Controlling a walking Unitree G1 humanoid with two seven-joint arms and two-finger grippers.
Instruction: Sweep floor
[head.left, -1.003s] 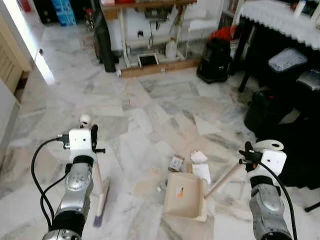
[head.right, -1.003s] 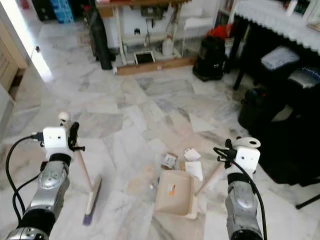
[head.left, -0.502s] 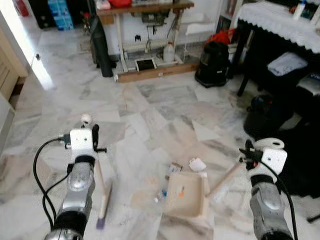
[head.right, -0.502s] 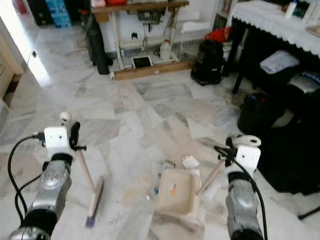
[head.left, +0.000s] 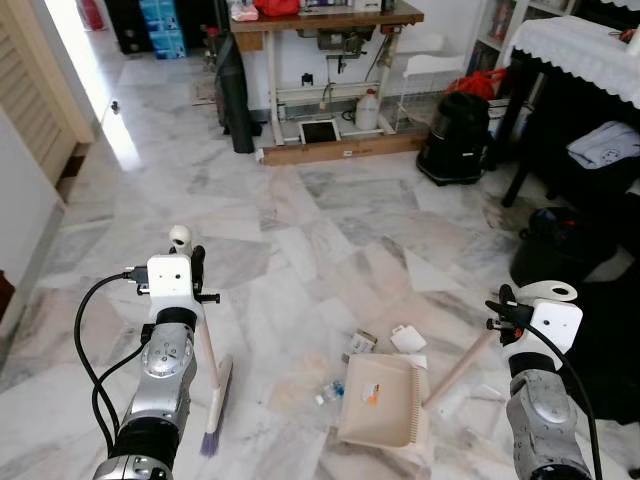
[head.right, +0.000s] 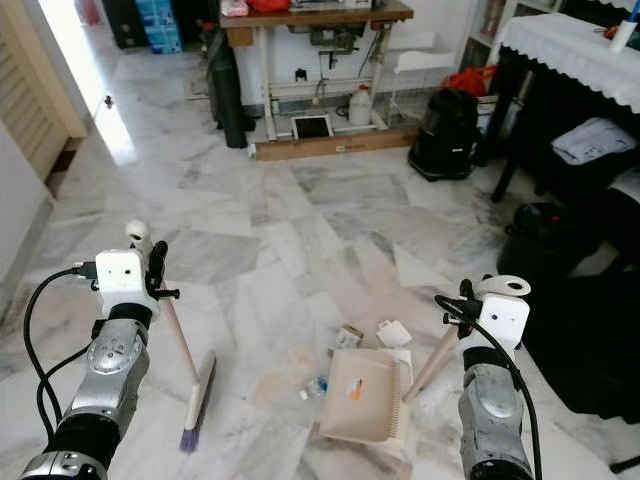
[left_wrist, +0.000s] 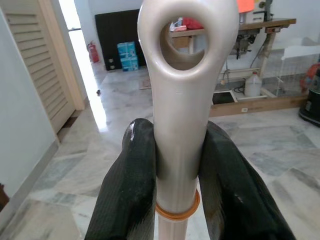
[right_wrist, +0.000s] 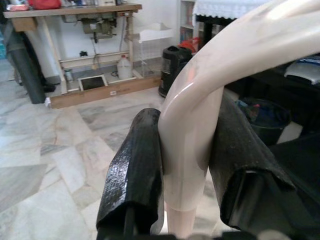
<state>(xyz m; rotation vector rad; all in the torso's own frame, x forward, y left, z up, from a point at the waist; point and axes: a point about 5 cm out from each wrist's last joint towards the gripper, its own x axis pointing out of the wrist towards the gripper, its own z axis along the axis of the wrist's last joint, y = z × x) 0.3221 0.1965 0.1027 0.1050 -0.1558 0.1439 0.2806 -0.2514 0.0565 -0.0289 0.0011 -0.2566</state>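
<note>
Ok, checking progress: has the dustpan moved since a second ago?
Yes. The dustpan has slid forward over the flat white paper, nearer the small box.

Head views: high up, facing forward and down over the marble floor (head.left: 330, 220), both sharing the dustpan (head.left: 381, 400) and far workbench (head.left: 325, 22). Wrist views: very near, along black fingers (left_wrist: 131, 190), toward that same workbench (right_wrist: 70, 12).

Black vacuum cleaner (head.left: 457, 140), white jug (head.left: 368, 108)
</note>
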